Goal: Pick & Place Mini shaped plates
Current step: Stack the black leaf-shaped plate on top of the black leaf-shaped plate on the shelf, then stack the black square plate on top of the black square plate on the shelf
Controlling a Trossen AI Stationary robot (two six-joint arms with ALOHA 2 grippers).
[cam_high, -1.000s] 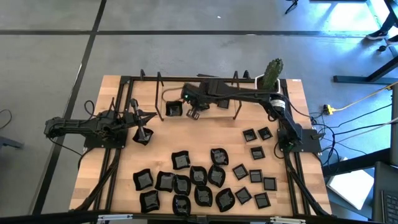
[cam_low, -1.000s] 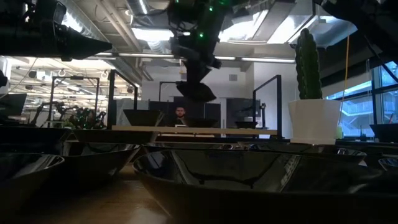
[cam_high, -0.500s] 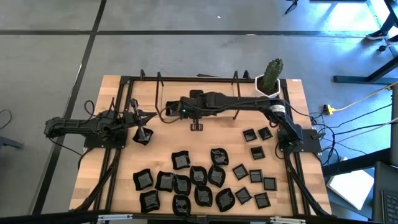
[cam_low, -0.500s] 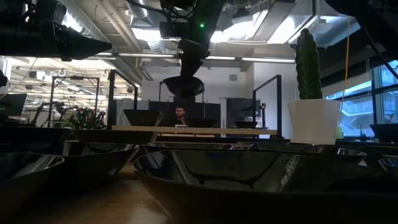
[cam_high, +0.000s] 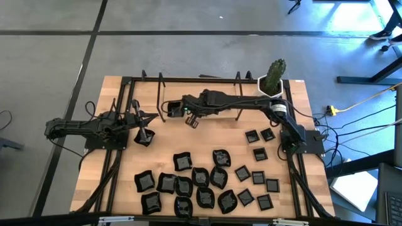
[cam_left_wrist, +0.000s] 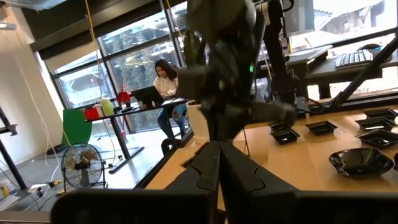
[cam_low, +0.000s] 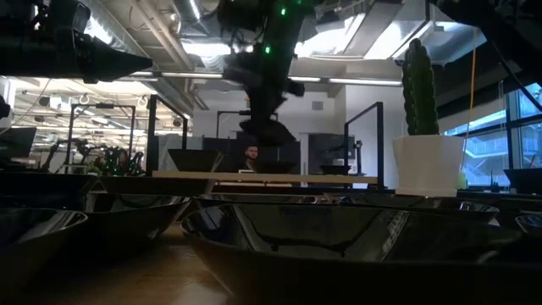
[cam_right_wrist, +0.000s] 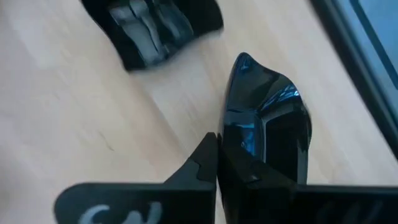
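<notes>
My right gripper [cam_high: 191, 118] hangs over the far middle of the table, shut on one glossy black mini plate [cam_right_wrist: 267, 118], which in the low view shows under the fingers [cam_low: 271, 131]. Another ridged mini plate [cam_right_wrist: 152, 28] lies flat on the wood just to its left [cam_high: 173, 109]. Several wavy and leaf-like plates [cam_high: 188, 182] lie along the near edge, and small square ones [cam_high: 257, 157] lie at the right. My left gripper [cam_left_wrist: 217, 165] rests shut at the table's left [cam_high: 151, 117], pointing level toward the right. My right gripper pinches the plate by its rim [cam_right_wrist: 233, 146] between its two fingers. They come at it from above, slanting down. The plate juts out beyond the fingertips, tilted and lifted clear of the table.
A white pot with a green cactus [cam_high: 271, 78] stands at the far right corner. A black metal frame [cam_high: 188, 80] runs along the far edge and down both sides. Bare wood lies between the lone plate and the near cluster. A person sits in the room beyond [cam_low: 251, 157].
My right gripper, still shut on the plate, has shifted a little over the far middle of the table and rolled its wrist. The plate hung level half a second ago and is tilted again now. It has sunk slightly.
</notes>
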